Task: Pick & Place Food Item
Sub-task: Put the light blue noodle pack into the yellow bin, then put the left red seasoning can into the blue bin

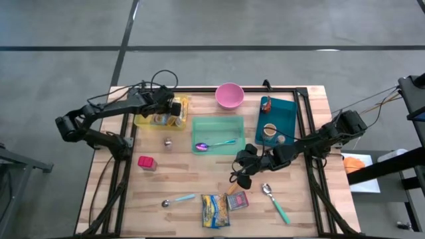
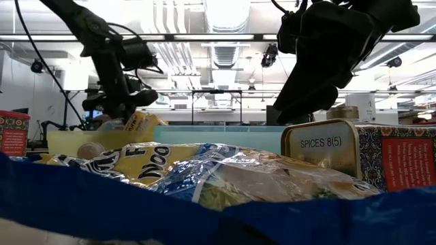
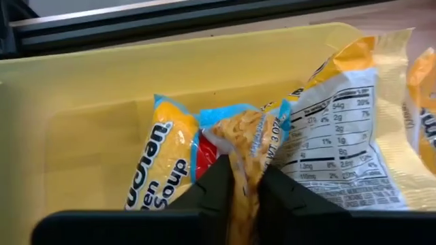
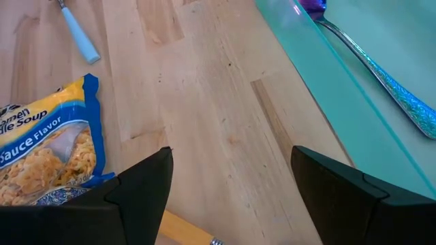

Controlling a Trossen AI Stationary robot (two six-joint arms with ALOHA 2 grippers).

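L gripper (image 3: pixel 240 194) was over the yellow tray (image 1: pixel 143 121), tilted down into it, jaws narrow and pinched on a fold of a ramen packet (image 3: pixel 235 146); whether the grip was firm or just letting go, can't tell. In the L wrist view that packet lay inside the tray, partly on a second packet (image 3: pixel 340 129) w/ its nutrition panel up, so the tray held at least two. Judged from that, this placement looked nearly done: item already in the tray, release and pull-back left. R gripper (image 4: pixel 231 187) hung over bare table (image 1: pixel 179 176) on the far side of the green tray (image 1: pixel 218 124) from the yellow tray, jaws wide, holding nothing. A further ramen packet (image 1: pixel 214 210) lay on the table well apart from the yellow tray, near the table's front edge, beside a small spice tin (image 1: pixel 238 200); prob. the next item to move, if the task covers it.
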